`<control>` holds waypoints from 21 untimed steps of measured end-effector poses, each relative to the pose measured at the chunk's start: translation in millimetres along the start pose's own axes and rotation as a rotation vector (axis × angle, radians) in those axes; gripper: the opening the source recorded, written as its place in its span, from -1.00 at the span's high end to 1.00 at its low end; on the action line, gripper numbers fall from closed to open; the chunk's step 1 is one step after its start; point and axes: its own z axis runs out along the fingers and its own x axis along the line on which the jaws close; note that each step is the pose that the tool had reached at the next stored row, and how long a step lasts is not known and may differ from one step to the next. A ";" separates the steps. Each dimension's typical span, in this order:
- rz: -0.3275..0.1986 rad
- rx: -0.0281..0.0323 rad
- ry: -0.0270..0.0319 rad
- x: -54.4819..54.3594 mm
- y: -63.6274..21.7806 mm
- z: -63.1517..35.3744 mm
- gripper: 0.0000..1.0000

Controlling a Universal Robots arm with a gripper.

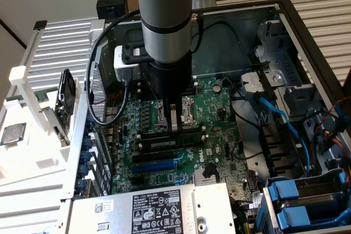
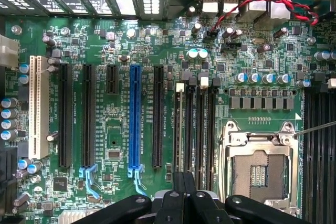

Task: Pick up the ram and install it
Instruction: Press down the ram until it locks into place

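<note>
Inside the open dark metal computer case [image 1: 307,36], lying on its side, the grey tubular robot arm [image 1: 164,15] comes straight down over the board.

- Green motherboard [image 1: 219,135]: fills the case floor.
- White plastic parts rack [image 1: 33,108]: stands outside the case, at the exterior view's left.
- Four long black memory slots [image 1: 170,142]: run side by side just beside the silver processor socket [image 2: 260,169]. From the exterior view at least one holds a ram stick.
- Long blue expansion slot [image 1: 156,166]: lies parallel to them, further from the socket.
- Jaws: pressed together, nothing seen between them. They sit low over the memory slots, at the end near the socket. Whether they touch the board I cannot tell.
- Ram [image 1: 66,100]: a thin flat dark-green stick with a small white label. It stands on edge, in a memory slot on the board, right by the jaws.
- Square silver processor chip [image 1: 12,133]: lies flat on the white rack, near the exterior view's left edge.
</note>
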 end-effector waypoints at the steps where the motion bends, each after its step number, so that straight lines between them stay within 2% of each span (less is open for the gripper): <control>1: 0.000 0.0002 -0.0003 -0.1 0.0 -0.6 0.79; 3: 0.000 0.0006 -0.0009 -0.4 0.0 -5.0 0.79; 10: 0.000 -0.0001 0.0002 -1.8 0.1 -32.2 0.79; 13: 0.015 0.0008 0.0001 -1.8 0.0 -32.5 0.79; 21: 0.125 0.0062 0.0000 -1.8 0.1 -32.5 0.79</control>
